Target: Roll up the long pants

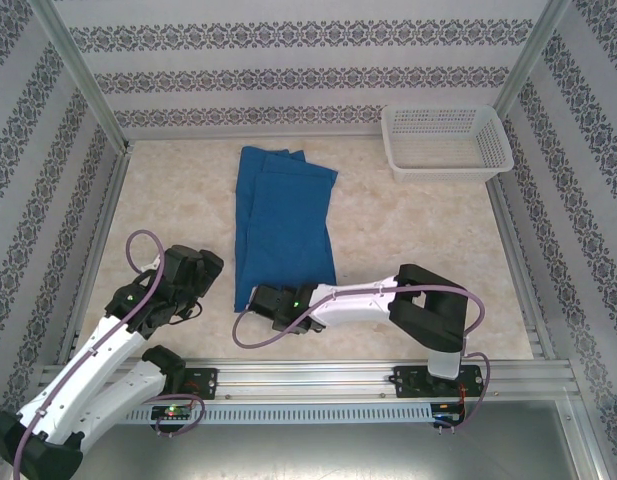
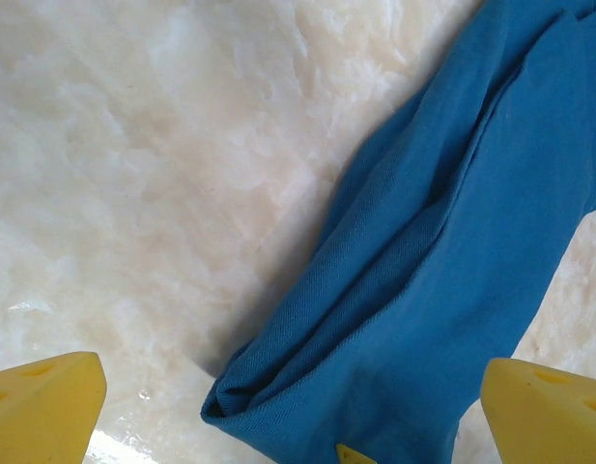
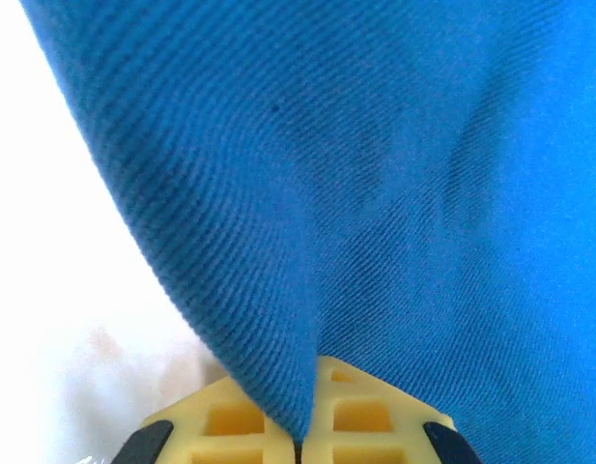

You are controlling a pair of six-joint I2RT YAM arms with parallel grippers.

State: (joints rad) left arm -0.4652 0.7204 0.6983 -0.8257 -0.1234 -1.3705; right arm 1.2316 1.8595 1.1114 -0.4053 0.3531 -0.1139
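Observation:
The long pants [image 1: 284,222] lie folded lengthwise as a royal-blue strip down the middle of the table. My right gripper [image 1: 271,300] sits at their near end, shut on a pinch of the blue cloth [image 3: 307,290], which rises in a ridge from between its yellow fingers [image 3: 365,420]. My left gripper [image 1: 195,270] hovers left of the near end, open; its yellow fingertips [image 2: 42,406] stand wide apart at the frame's bottom corners. The pants' folded near corner [image 2: 413,290] lies on the table beyond them, nothing held.
A white mesh basket [image 1: 446,140] stands at the back right corner. Patterned walls and metal frame rails enclose the marble-look tabletop [image 1: 418,230]. Bare table lies to the left and right of the pants.

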